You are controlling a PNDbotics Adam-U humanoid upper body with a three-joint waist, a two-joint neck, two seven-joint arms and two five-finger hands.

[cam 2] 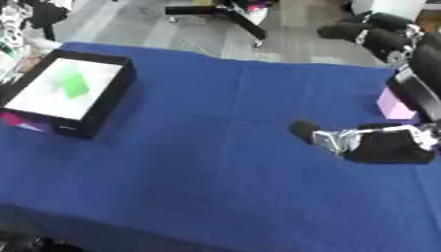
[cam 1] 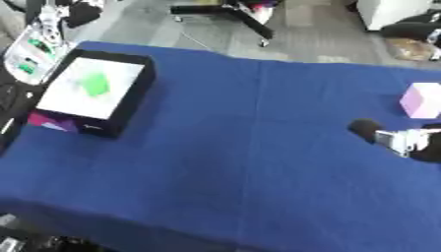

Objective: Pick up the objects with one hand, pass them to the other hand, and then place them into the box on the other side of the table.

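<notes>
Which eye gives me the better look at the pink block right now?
The left eye view: the pink block sits in the open on the blue cloth, its top and side faces clear. In the right eye view a dark arm part covers its right side, so only part shows.

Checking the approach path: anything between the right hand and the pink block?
Nothing visible. The right hand is held above the blue cloth, just in front of the pink block, with only bare cloth between them. The box holding a green object is far across the table.

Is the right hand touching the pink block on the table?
Apart. In the left eye view, blue cloth shows between the right hand and the pink block, which lies beyond it.
</notes>
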